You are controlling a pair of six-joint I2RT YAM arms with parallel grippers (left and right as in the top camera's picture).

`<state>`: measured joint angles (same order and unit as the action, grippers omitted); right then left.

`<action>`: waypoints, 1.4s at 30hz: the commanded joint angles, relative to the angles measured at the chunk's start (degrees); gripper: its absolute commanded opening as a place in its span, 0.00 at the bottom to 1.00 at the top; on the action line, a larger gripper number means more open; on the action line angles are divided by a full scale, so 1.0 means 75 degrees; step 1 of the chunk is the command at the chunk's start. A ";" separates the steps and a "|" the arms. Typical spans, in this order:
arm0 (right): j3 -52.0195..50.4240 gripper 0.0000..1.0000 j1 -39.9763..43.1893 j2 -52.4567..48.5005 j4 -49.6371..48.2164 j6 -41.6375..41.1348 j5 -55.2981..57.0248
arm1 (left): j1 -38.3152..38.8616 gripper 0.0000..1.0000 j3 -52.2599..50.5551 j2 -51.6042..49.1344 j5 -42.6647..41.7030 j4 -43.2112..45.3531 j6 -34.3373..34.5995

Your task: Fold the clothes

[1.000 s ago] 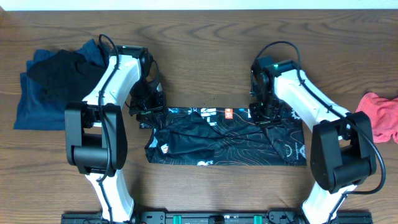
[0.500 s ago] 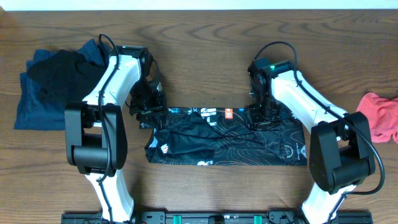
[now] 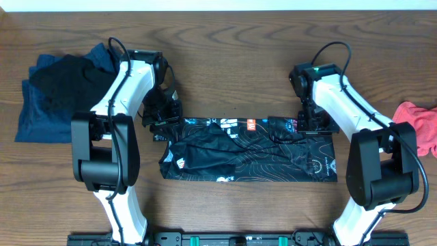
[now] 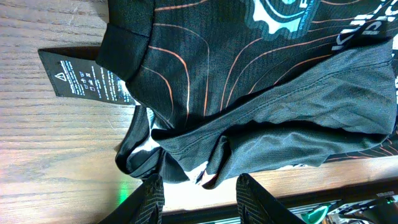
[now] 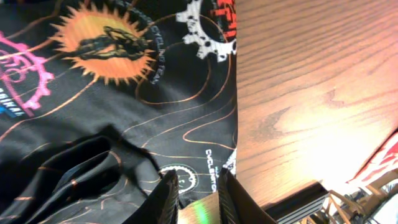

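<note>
The black shirt (image 3: pixel 246 154) lies folded long on the table (image 3: pixel 225 48). The left gripper (image 4: pixel 199 186) sits at one corner, maybe to keep it still; I cannot tell if it pinches. The right gripper (image 5: pixel 196 186), fingers slightly apart, holds nothing.

Robot lab bench: left arm (image 3: pixel 117 96), right arm (image 3: pixel 345 102) fixed on black rail (image 3: pixel 239 239) at wood-grain table (image 3: pixel 225 48) edge, dark clothes pile (image 3: pixel 48 102) aside.

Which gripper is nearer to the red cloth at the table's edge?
Right. The right gripper is over the end of the shirt toward the red cloth; the left gripper is at the opposite end, farther away.
</note>
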<state>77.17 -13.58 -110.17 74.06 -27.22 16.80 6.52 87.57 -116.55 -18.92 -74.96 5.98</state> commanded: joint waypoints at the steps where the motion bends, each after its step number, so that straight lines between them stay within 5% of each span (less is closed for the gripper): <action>1: -0.0262 0.21 0.0012 0.0201 -0.0143 -0.0096 -0.0079 | -0.0012 0.40 0.0055 0.0070 0.0020 -0.0044 -0.0044; 24: -0.1288 0.14 -0.0055 0.0382 -0.1142 0.1236 -0.2072 | -0.0012 0.41 0.0055 0.0070 0.0017 -0.0023 -0.0044; 31: -0.1291 0.21 -0.0064 0.0405 -0.1186 0.3171 -0.4240 | -0.0012 0.40 0.0055 0.0070 0.0020 -0.0012 -0.0044; 40: -0.1294 0.30 -0.0396 0.0405 -0.0866 0.3649 -0.4677 | -0.0012 0.41 0.0055 0.0070 0.0017 -0.0015 -0.0044; 42: -0.1294 0.20 -0.0481 0.0405 -0.0816 0.3786 -0.4570 | -0.0012 0.41 0.0055 0.0070 0.0020 -0.0015 -0.0044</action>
<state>67.48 -15.94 -108.47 67.64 -1.72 -16.10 6.52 87.57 -116.55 -18.92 -74.89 5.98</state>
